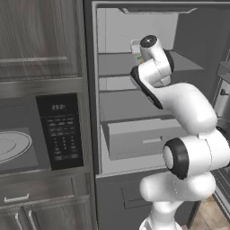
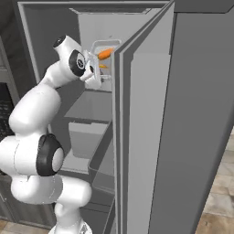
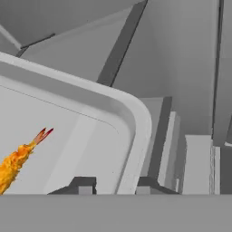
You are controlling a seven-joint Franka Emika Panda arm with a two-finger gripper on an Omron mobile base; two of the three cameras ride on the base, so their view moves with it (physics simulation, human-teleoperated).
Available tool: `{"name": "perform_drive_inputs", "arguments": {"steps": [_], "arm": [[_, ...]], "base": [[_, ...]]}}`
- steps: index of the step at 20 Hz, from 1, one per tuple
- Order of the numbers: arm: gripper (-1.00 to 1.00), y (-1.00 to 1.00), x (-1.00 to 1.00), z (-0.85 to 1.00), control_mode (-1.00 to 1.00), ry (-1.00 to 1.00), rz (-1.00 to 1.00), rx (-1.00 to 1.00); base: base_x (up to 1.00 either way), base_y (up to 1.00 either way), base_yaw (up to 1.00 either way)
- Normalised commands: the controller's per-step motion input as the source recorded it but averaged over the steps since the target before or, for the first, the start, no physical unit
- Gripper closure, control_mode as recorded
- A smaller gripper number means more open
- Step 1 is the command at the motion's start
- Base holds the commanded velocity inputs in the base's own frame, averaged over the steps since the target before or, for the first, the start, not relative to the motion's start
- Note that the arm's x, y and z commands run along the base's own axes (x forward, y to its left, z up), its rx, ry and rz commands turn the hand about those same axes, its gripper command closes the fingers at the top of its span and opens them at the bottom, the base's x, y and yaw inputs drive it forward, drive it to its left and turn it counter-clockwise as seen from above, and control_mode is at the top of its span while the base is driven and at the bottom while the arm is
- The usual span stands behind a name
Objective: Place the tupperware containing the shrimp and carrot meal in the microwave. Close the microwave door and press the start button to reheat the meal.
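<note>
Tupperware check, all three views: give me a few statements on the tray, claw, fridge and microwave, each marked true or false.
1. The claw grips the rim of the tupperware. True.
2. The tupperware sits on the microwave's turntable. False: it is held up inside the open fridge, and the turntable plate is bare.
3. A carrot lies in the tray. True.
4. The fridge door is shut. False: it stands open.
5. The microwave is to the right of the fridge. False: it is on the left.

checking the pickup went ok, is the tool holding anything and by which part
Yes: the tool is shut on the tupperware, one finger inside and one outside the rim near a rounded corner. The tray is lifted in the open fridge.
</note>
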Motion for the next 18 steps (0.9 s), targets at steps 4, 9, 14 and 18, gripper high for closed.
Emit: {"name": "perform_drive_inputs", "arguments": {"steps": [4,9,14,18], "arm": [[1.00,-0.13,-1.00,0.14,-1.00,-0.03,0.00,0.09],[1.00,0.00,-1.00,0.12,-1.00,0.00,0.06,0.06],[1.00,0.00,-1.00,0.00,-1.00,0.02,0.08,0.04],[1.00,0.00,-0.98,-0.01,-1.00,0.04,0.03,0.01]], "base": [[0.00,0.00,0.00],[0.00,0.00,0.00],[0.00,0.00,0.00],[0.00,0.00,0.00]]}}
